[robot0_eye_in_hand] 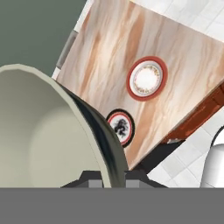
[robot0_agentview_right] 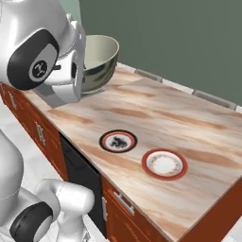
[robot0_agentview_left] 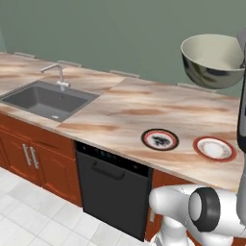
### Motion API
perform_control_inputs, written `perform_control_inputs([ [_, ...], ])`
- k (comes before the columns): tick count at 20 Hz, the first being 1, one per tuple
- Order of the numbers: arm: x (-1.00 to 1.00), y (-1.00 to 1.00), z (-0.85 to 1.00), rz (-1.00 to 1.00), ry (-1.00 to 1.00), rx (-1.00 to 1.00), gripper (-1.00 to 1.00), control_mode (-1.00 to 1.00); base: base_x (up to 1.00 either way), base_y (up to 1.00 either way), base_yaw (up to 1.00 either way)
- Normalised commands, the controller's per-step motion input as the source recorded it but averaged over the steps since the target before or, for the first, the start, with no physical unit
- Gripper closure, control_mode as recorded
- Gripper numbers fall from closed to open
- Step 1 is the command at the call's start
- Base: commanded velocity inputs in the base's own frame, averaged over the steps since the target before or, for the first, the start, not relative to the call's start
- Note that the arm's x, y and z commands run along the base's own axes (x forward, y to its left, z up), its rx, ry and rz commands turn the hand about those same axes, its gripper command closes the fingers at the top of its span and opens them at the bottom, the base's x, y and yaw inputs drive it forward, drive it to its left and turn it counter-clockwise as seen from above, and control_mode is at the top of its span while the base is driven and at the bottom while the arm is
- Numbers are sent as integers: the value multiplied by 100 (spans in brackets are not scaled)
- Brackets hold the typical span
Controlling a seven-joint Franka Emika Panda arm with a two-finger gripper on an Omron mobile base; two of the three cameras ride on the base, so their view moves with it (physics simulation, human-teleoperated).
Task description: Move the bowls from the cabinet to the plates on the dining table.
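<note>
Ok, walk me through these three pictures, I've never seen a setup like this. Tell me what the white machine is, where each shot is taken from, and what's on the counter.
The white machine is a robot arm, drawn in a simulated kitchen. Two pictures come from cameras behind it, one on its left, one on its right, looking down over the marble-topped dining table. The third comes from a camera on the arm's hand, so it looks tilted.

On the table lie two small plates: a black-rimmed plate and a red-rimmed plate, both bare. A sink with a tap sits further left.

The gripper holds a metal bowl, cream inside, up in the air; its dark fingers pinch the rim.
</note>
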Motion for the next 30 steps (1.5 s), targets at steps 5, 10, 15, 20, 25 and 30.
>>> perform_control_inputs([
  [5, 0, 0, 0, 0, 0, 0, 100, 100, 51, 21, -5],
  [10, 0, 0, 0, 0, 0, 0, 100, 100, 40, 31, -12],
  [15, 0, 0, 0, 0, 0, 0, 100, 100, 43, 14, -11],
  [20, 0, 0, 0, 0, 0, 0, 100, 100, 36, 25, -14],
  [25, 0, 0, 0, 0, 0, 0, 100, 100, 35, 27, -14],
  [30, 0, 0, 0, 0, 0, 0, 100, 100, 28, 33, -9],
])
